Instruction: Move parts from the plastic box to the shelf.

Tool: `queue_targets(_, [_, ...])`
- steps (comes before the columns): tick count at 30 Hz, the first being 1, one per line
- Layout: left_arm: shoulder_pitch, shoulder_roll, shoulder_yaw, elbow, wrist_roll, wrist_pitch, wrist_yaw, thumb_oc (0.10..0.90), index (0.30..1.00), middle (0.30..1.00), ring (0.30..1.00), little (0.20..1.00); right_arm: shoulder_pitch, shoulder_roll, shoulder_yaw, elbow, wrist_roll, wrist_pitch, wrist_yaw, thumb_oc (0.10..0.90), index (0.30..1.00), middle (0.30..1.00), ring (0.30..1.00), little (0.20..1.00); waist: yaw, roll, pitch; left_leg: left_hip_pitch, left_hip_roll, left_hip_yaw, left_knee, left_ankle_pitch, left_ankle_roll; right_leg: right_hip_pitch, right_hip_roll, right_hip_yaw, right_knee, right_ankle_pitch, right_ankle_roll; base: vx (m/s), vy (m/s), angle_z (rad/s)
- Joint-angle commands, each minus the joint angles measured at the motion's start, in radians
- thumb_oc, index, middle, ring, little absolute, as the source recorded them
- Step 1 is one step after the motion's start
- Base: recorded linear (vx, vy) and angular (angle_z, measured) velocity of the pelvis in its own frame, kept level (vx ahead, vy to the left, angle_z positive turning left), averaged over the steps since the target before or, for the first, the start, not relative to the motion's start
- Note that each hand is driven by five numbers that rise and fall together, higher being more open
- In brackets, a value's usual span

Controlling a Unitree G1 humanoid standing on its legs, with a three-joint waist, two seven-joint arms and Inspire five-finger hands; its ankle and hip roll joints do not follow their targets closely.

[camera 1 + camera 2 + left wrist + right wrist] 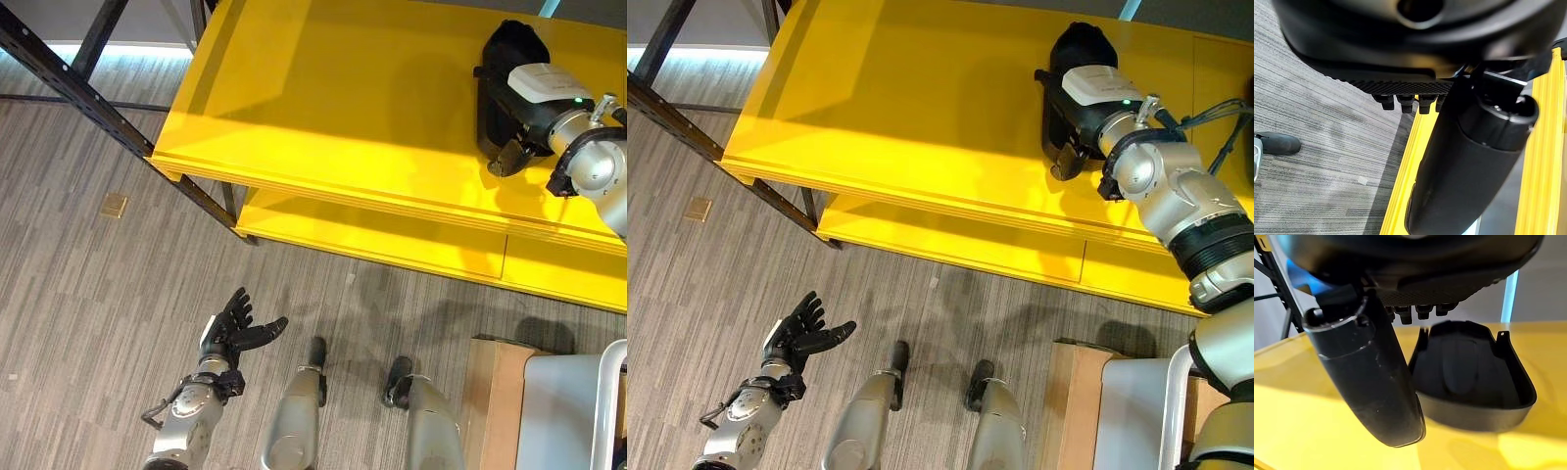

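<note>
Right wrist view | right hand (1371, 382) fingers straight over black part (1474, 382) | yellow shelf (323, 98)

Right arm enters from the right edge of the frame and reaches to the upper right, wrist bent. Right hand (1070, 147) lies there palm down, fingers extended and relaxed, thumb straight. Left arm rises from the lower left of the frame; left hand (233, 331) is raised, fingers spread, holding nothing.

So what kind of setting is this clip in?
Probably a workshop or storeroom: a yellow shelf on a dark metal frame, grey carpet floor, and a black moulded part by the right hand.
</note>
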Motion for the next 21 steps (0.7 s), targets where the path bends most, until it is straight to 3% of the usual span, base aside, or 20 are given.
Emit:
queue_targets(1, [0.035,0.091,0.043,-0.082,0.013,-0.081,0.001,0.900,1.000,1.000,1.000,1.000,-0.120,-0.073,-0.089,-0.049,0.009,-0.008,-0.093,0.900,1.000,1.000,1.000,1.000,0.010,-0.043,-0.088,0.017,0.102,-0.045,0.010,-0.031,-0.044,0.105,-0.054,0.063,-0.075,0.011,0.102,0.02,0.039,0.00])
queue_targets(13, [0.059,0.088,0.069,-0.081,0.041,-0.067,-0.011,0.900,1.000,1.000,1.000,1.000,0.097,-0.149,-0.253,-0.237,0.063,-0.036,-0.061,0.900,1.000,1.000,1.000,1.000,-0.017,-0.076,-0.154,0.090,0.111,-0.026,-0.071,-0.016,-0.042,0.187,-0.051,0.059,-0.218,0.071,0.125,0.03,0.030,-0.02])
queue_targets(21, [0.082,0.056,0.095,-0.083,0.060,-0.061,-0.005,0.900,1.000,1.000,1.000,1.000,0.486,-0.108,-0.594,-0.440,0.184,-0.085,-0.063,0.900,1.000,1.000,1.000,1.000,-0.046,-0.098,-0.210,0.161,0.111,0.002,-0.154,-0.005,-0.036,0.245,-0.044,0.076,-0.327,0.120,0.149,0.06,0.033,-0.09])
